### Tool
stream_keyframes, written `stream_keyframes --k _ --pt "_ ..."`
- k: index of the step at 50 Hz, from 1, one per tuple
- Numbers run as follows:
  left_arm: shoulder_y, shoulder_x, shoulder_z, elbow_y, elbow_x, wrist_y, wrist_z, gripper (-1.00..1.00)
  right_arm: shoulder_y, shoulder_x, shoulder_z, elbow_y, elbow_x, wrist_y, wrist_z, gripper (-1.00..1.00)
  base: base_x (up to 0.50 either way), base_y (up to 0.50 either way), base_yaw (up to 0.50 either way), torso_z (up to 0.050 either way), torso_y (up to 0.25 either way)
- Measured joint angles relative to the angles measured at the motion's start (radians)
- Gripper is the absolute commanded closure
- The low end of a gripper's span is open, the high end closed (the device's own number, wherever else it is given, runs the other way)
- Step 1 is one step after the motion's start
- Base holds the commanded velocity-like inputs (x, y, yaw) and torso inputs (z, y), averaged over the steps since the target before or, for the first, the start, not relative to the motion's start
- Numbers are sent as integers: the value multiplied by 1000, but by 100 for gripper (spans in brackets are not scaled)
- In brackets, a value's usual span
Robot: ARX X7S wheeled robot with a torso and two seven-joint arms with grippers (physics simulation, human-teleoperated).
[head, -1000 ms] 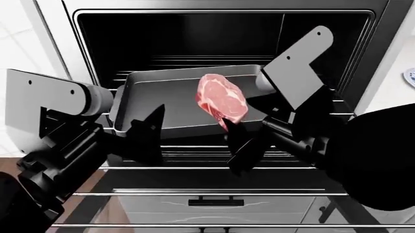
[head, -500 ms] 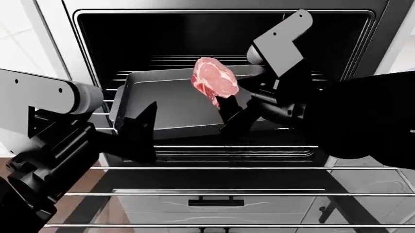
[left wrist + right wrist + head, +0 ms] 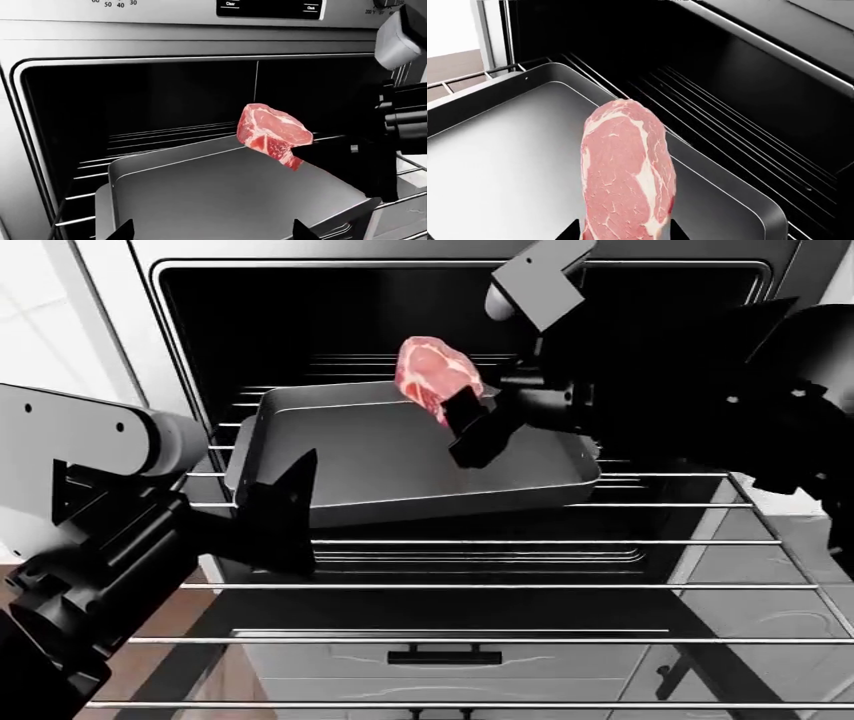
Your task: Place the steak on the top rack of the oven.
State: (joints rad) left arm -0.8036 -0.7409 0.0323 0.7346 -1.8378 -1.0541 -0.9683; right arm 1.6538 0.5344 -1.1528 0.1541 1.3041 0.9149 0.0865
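The steak (image 3: 434, 375) (image 3: 273, 132) (image 3: 624, 175), red-pink with white marbling, stands on edge in the air, and my right gripper (image 3: 461, 420) (image 3: 625, 232) is shut on its lower end. It hangs over the back half of a dark grey baking tray (image 3: 360, 455), inside the mouth of the black oven (image 3: 267, 310) (image 3: 133, 95). The tray rests on the highest wire rack I see, the top rack (image 3: 347, 363) (image 3: 727, 145), whose wires show behind it. My left gripper (image 3: 287, 500) (image 3: 212, 235) is open at the tray's front left edge, holding nothing.
Lower wire racks (image 3: 467, 586) stick out toward me below the tray. A drawer handle (image 3: 445, 655) sits under the oven. The control panel (image 3: 270, 7) runs above the cavity. My right arm (image 3: 694, 370) fills the oven's right side.
My right gripper has lifted the steak up and back, deeper over the tray toward the oven cavity. The left arm has barely shifted.
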Motion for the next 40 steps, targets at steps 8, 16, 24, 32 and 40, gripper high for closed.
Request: stream_keyframes --k 8,16,24,32,40 --pt "0 0 -1 -2 12 1 12 -100 43 -69 -57 142 -65 5 -142 100 0 0 0 0 0" --pt "4 -5 -7 -1 17 4 20 -100 74 -140 -114 291 -133 -9 -279 100 0 0 0 0 0" --pt "15 -6 -13 -1 29 7 33 -100 90 -225 -163 463 -203 -57 -409 100 0 0 0 0 1" --pt "21 -3 -10 -4 42 8 45 -100 91 -290 -197 594 -250 -95 -509 100 0 0 0 1 0" --pt "20 -3 -4 -4 42 11 45 -100 82 -324 -219 662 -273 -109 -567 100 0 0 0 0 0"
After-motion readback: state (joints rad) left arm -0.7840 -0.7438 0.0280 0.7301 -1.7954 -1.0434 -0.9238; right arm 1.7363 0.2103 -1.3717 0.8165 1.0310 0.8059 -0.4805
